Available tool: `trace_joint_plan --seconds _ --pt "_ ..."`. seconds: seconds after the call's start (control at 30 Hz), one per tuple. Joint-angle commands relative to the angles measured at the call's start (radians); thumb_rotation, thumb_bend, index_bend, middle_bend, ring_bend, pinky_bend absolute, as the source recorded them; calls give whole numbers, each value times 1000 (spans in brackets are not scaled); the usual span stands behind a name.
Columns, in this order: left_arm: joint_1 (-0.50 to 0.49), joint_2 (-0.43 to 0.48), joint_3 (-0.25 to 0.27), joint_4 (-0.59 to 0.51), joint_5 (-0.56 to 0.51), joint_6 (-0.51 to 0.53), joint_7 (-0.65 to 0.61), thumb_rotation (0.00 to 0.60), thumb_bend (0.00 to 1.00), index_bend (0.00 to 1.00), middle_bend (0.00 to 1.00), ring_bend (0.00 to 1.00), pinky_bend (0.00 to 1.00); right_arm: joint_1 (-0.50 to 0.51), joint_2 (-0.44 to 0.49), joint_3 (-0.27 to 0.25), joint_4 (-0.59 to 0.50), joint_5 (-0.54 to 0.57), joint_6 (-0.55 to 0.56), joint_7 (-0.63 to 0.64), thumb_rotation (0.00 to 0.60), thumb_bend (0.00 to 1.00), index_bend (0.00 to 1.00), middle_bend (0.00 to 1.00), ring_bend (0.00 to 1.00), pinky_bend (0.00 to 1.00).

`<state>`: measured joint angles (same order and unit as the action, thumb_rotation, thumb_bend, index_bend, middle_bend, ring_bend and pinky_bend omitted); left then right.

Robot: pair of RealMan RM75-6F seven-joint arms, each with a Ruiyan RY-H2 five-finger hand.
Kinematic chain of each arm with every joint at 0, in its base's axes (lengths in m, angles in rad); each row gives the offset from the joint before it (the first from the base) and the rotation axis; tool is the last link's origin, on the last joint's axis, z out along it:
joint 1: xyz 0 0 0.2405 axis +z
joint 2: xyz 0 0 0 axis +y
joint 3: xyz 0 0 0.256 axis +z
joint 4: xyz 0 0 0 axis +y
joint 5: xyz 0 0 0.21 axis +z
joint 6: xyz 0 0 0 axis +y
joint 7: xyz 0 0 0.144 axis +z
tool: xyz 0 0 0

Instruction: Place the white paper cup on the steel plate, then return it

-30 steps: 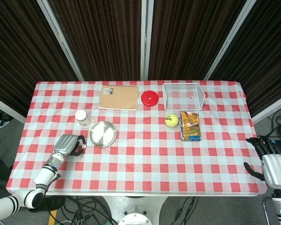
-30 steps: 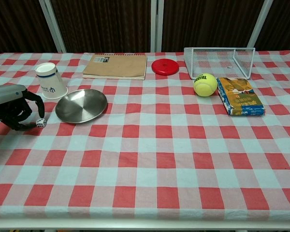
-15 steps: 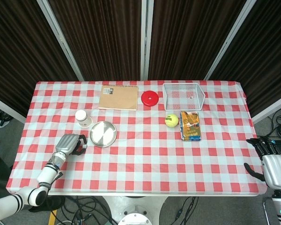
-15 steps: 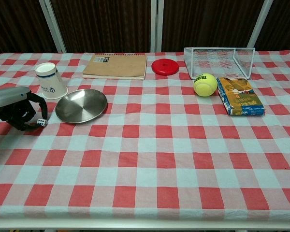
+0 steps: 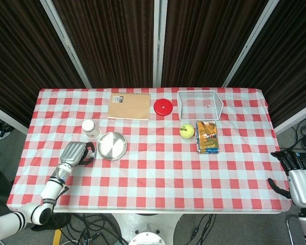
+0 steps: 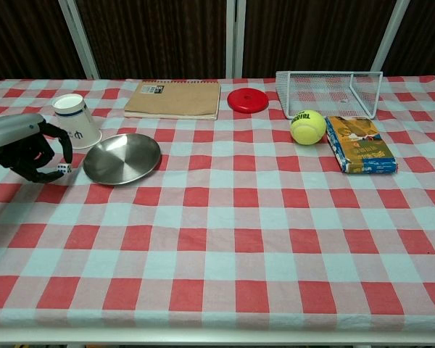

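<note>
A: Status, near edge first?

B: Right hand [image 5: 300, 179] hangs off the table's near right corner, fingers apart, holding nothing (parked, I'd guess, because the job sits on the far side from it). Left hand [image 6: 30, 148] is over the red-and-white checked tablecloth [image 6: 225, 239] by the left edge, fingers curled down and in. There's a small white die [image 6: 63, 169] at its fingertips; it's pinched, not just lying there.

A: And the cup?

B: White paper cup with a blue band [image 6: 77, 120] stands upside down just beyond the left hand, toward the far left corner, untouched. Round steel plate [image 6: 122, 158] lies right beside it, toward the centre; the two look close or just touching. Short hop for the placing step, which isn't done yet.

A: Why left hand?

B: Nearest to both. It reads as lined up to carry the die to the plate.

A: Far edge?

B: Brown spiral notebook [image 6: 174, 98], red round lid [image 6: 248, 99] and white wire basket [image 6: 328, 92]. Yellow tennis ball [image 6: 308, 126] and a colourful flat box [image 6: 359, 143] lie just nearer than the basket. All well apart from the cup.
</note>
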<state>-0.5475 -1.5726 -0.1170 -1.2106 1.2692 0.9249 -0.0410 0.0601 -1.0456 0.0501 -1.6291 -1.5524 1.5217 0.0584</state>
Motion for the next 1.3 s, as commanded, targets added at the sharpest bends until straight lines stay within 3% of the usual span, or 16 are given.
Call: trace_joint_plan --seconds 0.03,0.4,0.7,0.87,1.07,1.13,1.3 --pt "-10 12 -21 -31 16 29 14 600 366 586 845 858 905 -1 1 -1 2 -1 2 3 600 147 205 198 90 184" --pt "-131 -64 -79 1 -87 -87 160 600 361 518 826 855 905 -20 9 -5 8 -1 24 21 600 147 206 199 90 184" --pt "-154 -63 -65 -16 -129 -111 221 600 323 365 797 840 905 -26 10 -7 7 -4 26 32 600 148 205 199 90 184" --pt "-121 -13 -68 -75 -111 -28 219 600 251 272 706 769 905 -25 10 -6 6 -4 24 36 600 149 206 199 90 184" --pt "-35 58 -104 -97 -98 108 75 600 230 306 619 664 880 -29 15 -2 7 -15 43 35 600 150 205 199 91 184" --pt "-19 72 -117 -72 -112 101 0 600 225 333 578 586 821 -28 16 -2 5 -18 43 35 600 151 205 199 90 184" --pt "-18 64 -150 21 -174 0 -173 600 173 282 308 237 384 -26 12 -5 7 -23 37 35 600 151 205 199 90 184"
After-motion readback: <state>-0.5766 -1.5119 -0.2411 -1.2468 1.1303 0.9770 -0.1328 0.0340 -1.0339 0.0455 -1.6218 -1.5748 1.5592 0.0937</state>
